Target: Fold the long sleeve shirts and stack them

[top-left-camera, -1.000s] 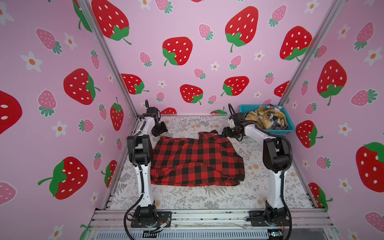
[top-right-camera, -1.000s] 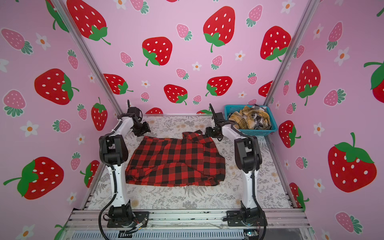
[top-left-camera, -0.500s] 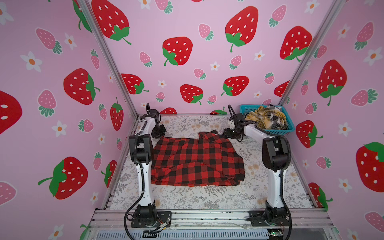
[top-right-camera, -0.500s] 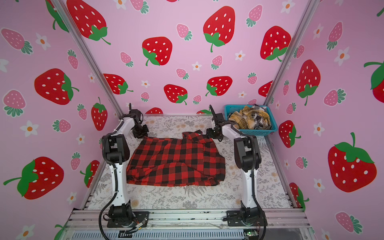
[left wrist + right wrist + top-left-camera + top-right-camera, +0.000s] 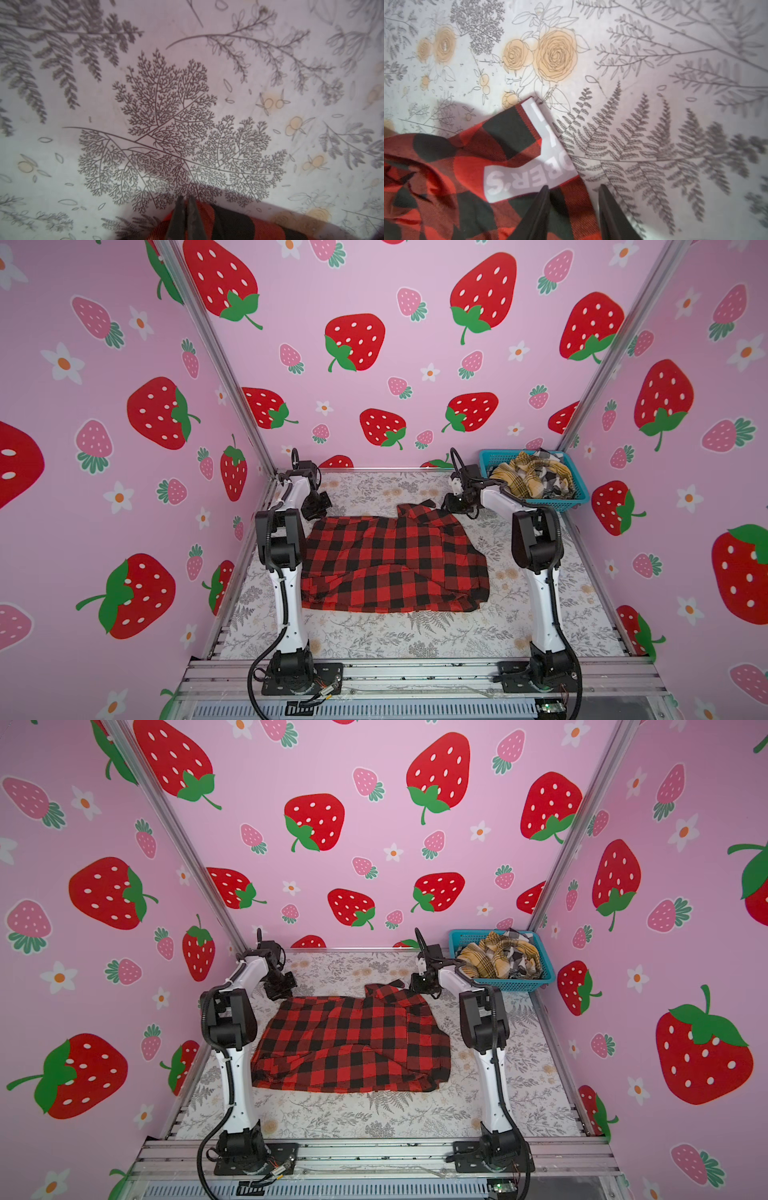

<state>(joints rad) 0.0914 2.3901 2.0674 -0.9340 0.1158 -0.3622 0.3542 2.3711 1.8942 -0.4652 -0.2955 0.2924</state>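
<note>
Rumpled red-and-black checked shirt [image 5: 395, 564] lies mid-table on fern-printed cloth [image 5: 374, 635]. At its far edge, the left gripper [image 5: 186, 200] pinches the twill with tapered fingers closed. The right gripper [image 5: 573, 187] holds its fingers apart over white lettering. Beyond, a mesh basket [image 5: 536, 502] holds crumpled plaid shirts [image 5: 528, 479].

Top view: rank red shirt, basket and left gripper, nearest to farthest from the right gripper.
From the right gripper:
1. The red shirt, at its fingertips.
2. The basket, behind it, right corner.
3. The left gripper, across the shirt, left.

Red-and-black check shirt [image 5: 395, 564] spread out centrally, plaid shirts [image 5: 532, 483] heaped far right
</note>
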